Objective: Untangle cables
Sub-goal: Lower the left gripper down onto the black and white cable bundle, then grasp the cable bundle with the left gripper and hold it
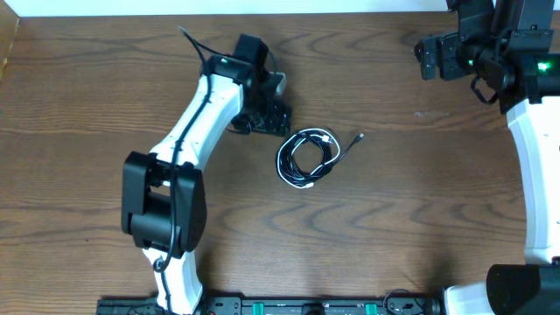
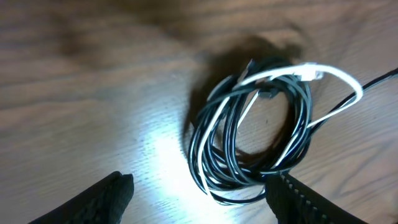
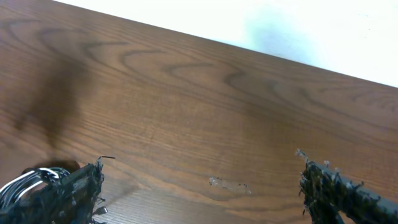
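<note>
Hovering low just beside the coil, my left gripper [image 1: 267,114] has its fingers [image 2: 102,196] spread wide with nothing pinched between them; in the left wrist view one fingertip shows at the bottom left and the other at the bottom right, the latter overlapping the near rim of the coil, though I cannot tell whether it touches. Both cables lie wound together in one loose ring near the middle of the table [image 1: 394,219], well away from every edge; the white cable [image 2: 323,71] threads in and out of the loops of the black cable [image 2: 303,106], arching over the ring's top in that view; a small plug end sits inside the ring near the top. From overhead the white cable [image 1: 282,164] is plainest on the ring's left side, and the black cable [image 1: 348,147] sends a straight tail out of the ring toward the far right corner, ending in a small plug. My right gripper [image 1: 426,57] hangs by the far right corner, well apart from the cables, its fingers [image 3: 74,186] splayed wide and empty above bare wood.
</note>
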`<state>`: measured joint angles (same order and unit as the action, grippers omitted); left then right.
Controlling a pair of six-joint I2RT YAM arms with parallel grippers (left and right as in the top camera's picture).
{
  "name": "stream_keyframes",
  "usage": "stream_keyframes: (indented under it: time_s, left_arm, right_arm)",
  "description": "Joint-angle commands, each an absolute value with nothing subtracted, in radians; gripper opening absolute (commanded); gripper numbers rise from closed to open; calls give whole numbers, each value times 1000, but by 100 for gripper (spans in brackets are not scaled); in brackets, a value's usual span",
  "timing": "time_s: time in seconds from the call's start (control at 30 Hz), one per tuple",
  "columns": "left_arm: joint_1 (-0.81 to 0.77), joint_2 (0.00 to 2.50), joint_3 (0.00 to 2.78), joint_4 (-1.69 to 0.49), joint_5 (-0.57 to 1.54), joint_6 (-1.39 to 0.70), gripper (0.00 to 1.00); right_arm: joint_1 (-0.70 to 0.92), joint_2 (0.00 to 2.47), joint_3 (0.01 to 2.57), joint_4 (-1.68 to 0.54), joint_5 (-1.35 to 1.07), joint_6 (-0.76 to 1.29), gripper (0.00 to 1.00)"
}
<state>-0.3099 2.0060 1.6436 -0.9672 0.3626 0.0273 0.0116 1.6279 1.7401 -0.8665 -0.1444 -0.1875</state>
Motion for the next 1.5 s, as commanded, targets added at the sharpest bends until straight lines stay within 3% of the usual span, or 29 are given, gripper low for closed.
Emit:
stream_keyframes:
  time_s: [0.0,0.33,1.47]
  left_arm:
    - [-328,2018,1621,-960,378,41,73]
    - [-405,2018,1581,-937,355,44,72]
    - [-406,2055,1436,-818,307,39,71]
  right_arm:
    - [7,1623,1758,-864,-141,-173,99]
    - [7,1623,1758,-864,-141,-173,99]
    - [7,1623,1758,-872,-168,-174,99]
